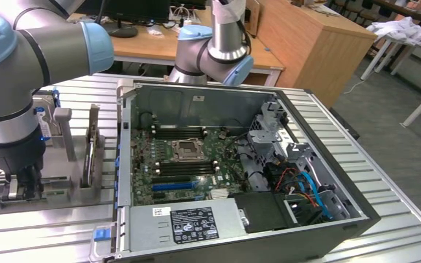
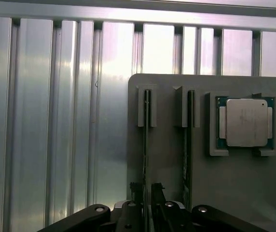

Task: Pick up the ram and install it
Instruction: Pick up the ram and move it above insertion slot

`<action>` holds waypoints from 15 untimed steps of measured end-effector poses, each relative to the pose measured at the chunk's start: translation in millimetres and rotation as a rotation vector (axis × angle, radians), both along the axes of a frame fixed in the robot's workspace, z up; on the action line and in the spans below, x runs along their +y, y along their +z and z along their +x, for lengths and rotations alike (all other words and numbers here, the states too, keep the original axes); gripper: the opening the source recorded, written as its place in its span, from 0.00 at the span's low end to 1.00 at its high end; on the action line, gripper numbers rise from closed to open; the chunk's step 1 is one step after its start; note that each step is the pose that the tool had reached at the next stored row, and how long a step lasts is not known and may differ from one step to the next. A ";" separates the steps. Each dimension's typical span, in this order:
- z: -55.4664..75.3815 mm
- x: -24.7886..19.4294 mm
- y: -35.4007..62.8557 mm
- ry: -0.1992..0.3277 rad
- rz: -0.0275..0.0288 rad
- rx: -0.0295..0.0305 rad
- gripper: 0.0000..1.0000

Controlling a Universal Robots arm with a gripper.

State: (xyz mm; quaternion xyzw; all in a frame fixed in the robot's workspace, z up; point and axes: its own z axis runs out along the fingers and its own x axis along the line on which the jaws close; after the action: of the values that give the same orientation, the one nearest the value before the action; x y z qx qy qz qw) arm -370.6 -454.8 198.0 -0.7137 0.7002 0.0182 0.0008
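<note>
Tool (image 2: 146, 188) sits low over the ram (image 2: 146, 135), which stands on edge in a slotted grey holder (image 2: 239, 193) so it's easy to grab, though I can't tell if it's clamped.

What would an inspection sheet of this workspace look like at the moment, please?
Surface: ribbed metal table carrying an open computer case and a grey holder.
Job's things: the ram stands on edge in a holder slot, with a second stick in the next slot; the black memory slots sit on the motherboard inside the case.
Clutter: a processor chip seated in the holder.
Grippers: the pincer is low over the holder, in line with the ram.
Cables: blue and orange leads inside the case.
Surroundings: wooden desk; white cloth on a far table; people, nothing seen.
</note>
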 end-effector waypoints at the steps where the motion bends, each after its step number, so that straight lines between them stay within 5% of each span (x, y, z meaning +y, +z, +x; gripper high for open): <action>1: 0.0 0.0 0.0 0.000 0.0002 0.0000 0.22; 15: 0.6 -0.2 2.7 0.000 0.0001 0.0001 0.22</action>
State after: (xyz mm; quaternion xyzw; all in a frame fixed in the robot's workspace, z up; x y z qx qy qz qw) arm -370.0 -455.1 200.7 -0.7137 0.7002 0.0183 0.0008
